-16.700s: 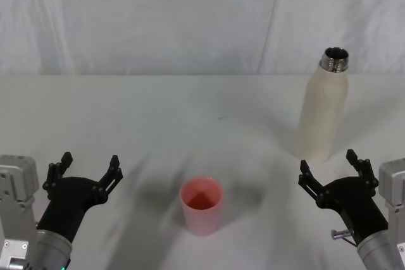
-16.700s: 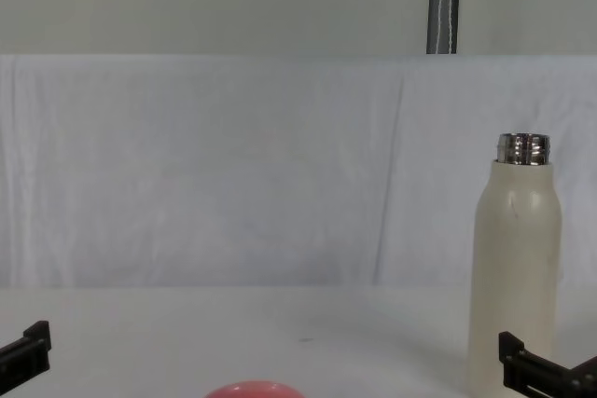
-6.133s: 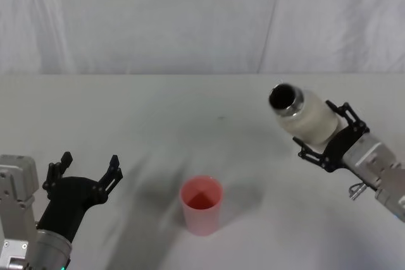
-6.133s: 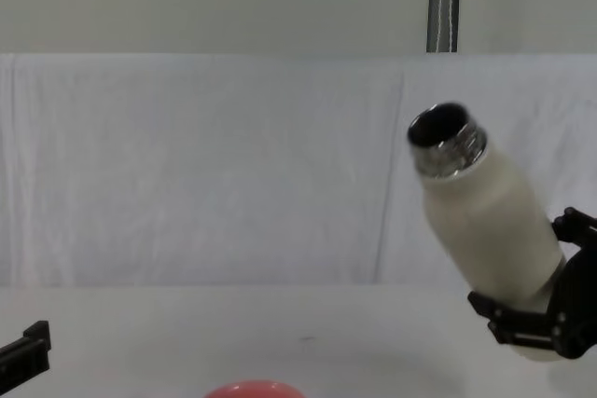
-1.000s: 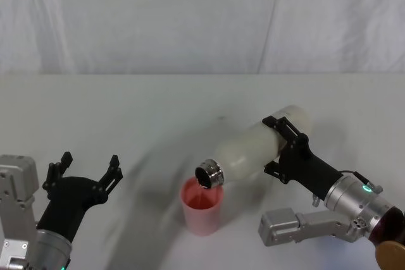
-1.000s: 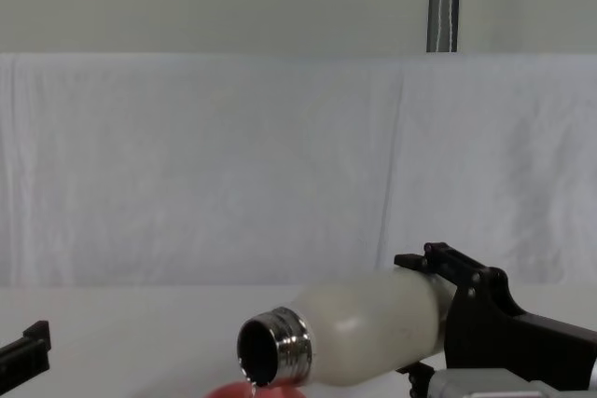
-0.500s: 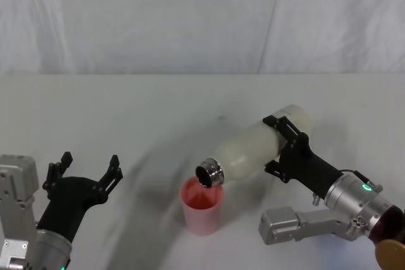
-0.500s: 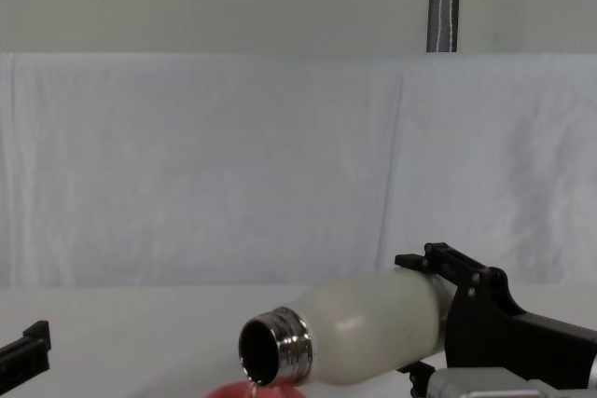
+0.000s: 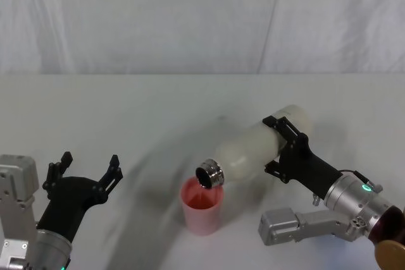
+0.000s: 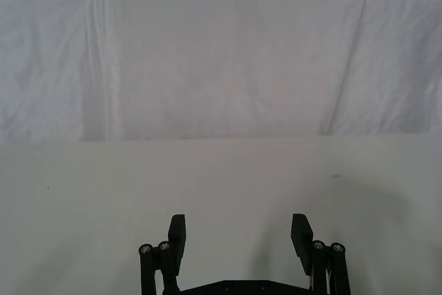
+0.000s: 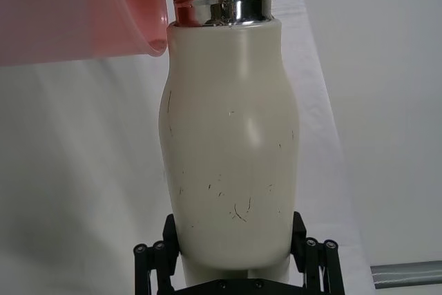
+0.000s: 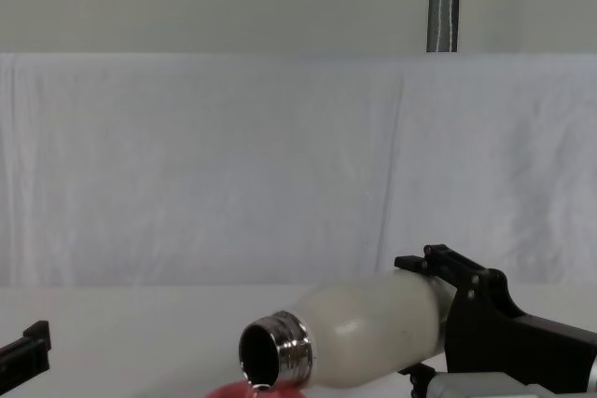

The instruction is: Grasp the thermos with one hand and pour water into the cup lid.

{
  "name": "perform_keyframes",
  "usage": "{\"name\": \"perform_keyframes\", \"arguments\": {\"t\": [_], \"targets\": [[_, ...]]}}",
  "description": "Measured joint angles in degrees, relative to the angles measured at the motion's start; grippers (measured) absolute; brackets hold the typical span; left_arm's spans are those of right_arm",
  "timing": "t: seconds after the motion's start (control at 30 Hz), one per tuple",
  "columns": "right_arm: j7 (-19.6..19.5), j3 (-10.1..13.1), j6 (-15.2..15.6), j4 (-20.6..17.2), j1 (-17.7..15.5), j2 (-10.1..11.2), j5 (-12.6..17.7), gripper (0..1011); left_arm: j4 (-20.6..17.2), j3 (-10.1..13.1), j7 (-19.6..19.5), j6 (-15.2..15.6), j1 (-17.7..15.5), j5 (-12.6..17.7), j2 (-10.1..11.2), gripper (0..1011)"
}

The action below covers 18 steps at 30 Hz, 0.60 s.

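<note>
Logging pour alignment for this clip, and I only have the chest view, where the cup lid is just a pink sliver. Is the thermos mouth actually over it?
Observer: Yes. From the head view the thermos neck sits over the cup lid rim, on its far side.
Operator: Where is it gripped?
Observer: The right pincer clamps the bottle's base end.
Operator: And the left arm?
Observer: The left pincer is parked open, low on the robot's left, apart from the cup.

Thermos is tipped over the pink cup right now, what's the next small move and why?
Probably hold that tilt a moment. The right gripper grips the thermos near its base, and its steel mouth sits over the cup lid rim. The left gripper is open, parked.
</note>
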Motion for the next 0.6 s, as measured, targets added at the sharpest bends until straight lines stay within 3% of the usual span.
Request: {"name": "perform_keyframes", "arguments": {"t": [0.6], "targets": [[-0.1,0.0,0.0,0.1,0.0,0.1,0.1,956,0.0,0.0,0.0,0.0,0.0,0.0,0.0,1001]]}}
